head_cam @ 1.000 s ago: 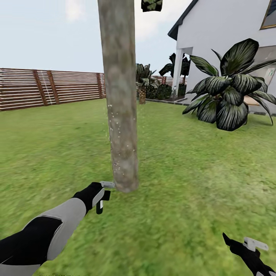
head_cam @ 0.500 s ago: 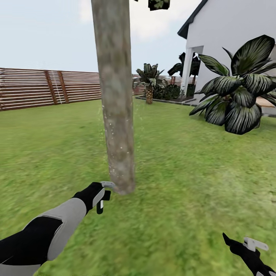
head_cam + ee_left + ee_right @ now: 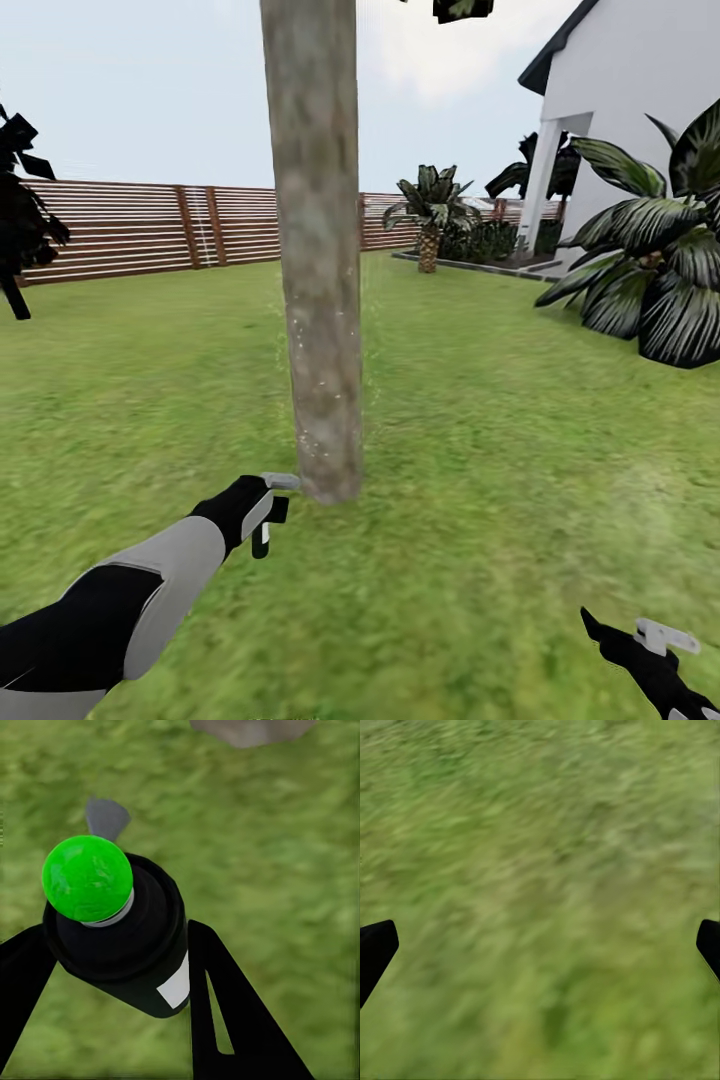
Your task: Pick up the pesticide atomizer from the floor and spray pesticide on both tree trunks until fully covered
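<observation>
My left gripper [image 3: 268,515] is shut on the pesticide atomizer [image 3: 264,537] and holds it low over the grass, just left of the foot of a tree trunk [image 3: 320,300]. In the left wrist view the atomizer [image 3: 131,945] is a dark body with a white label and a green ball tip, clamped between the black fingers [image 3: 225,1012]. The trunk's base [image 3: 251,729] lies a short way ahead of it. Pale specks dot the lower trunk. My right gripper [image 3: 655,645] hangs open over bare grass at the lower right, its fingertips [image 3: 375,945] wide apart.
A brown slat fence [image 3: 150,228] closes the lawn behind. A white house [image 3: 640,110] and a broad-leaved striped plant [image 3: 660,280] stand at the right, a small palm [image 3: 430,215] behind the trunk, and a dark tree [image 3: 20,230] at the left edge. Grass lies all around.
The whole picture has shifted: house and striped plant slid right, and a dark tree came in at the left, so the camera moved. Both arms keep their places in the view.
</observation>
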Robot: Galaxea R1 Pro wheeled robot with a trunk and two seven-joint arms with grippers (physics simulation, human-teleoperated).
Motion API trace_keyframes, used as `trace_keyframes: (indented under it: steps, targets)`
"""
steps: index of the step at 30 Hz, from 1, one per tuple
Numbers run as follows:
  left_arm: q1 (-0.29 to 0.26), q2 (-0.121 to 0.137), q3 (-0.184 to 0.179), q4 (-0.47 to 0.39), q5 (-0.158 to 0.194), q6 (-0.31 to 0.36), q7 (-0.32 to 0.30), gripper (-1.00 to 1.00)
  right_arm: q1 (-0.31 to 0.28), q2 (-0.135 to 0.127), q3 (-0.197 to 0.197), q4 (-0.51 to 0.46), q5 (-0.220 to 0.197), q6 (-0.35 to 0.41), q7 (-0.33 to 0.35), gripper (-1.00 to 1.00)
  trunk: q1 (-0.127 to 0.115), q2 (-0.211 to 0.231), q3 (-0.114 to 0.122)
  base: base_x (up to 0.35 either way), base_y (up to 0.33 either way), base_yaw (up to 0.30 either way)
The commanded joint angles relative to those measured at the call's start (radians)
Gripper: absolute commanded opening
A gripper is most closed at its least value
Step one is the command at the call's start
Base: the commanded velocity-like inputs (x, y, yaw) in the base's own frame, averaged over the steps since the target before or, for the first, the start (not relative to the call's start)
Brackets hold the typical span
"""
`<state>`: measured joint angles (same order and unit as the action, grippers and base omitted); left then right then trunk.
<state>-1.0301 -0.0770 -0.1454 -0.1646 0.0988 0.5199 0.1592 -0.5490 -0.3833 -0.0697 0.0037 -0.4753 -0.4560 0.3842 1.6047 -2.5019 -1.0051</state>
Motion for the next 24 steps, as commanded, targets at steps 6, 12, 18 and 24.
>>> trace_keyframes:
  steps: [6, 12, 18, 24]
  targets:
    - [-0.001, 0.000, -0.008, -0.001, 0.010, 0.005, 0.007, -1.00, 0.000, 0.000, -0.007, 0.001, -0.002, 0.000, 0.008, 1.00, 0.000, 0.000, -0.001, 0.079, -0.325, 0.219]
    - [0.008, -0.005, -0.010, -0.003, 0.009, -0.047, 0.007, -1.00, 0.000, 0.000, -0.008, 0.001, -0.003, 0.000, 0.009, 1.00, 0.000, 0.000, -0.001, 0.191, -0.283, 0.026]
    - [0.010, -0.014, -0.012, -0.005, 0.004, -0.050, 0.010, -1.00, 0.000, 0.000, -0.008, 0.001, -0.003, 0.000, 0.008, 1.00, 0.000, 0.000, -0.001, 0.104, -0.101, 0.000]
    - [0.009, -0.042, -0.010, -0.265, 0.003, 0.233, 0.013, -1.00, 0.000, 0.000, -0.009, 0.001, -0.003, 0.000, 0.009, 1.00, 0.000, 0.000, -0.001, 0.002, -0.002, 0.000]
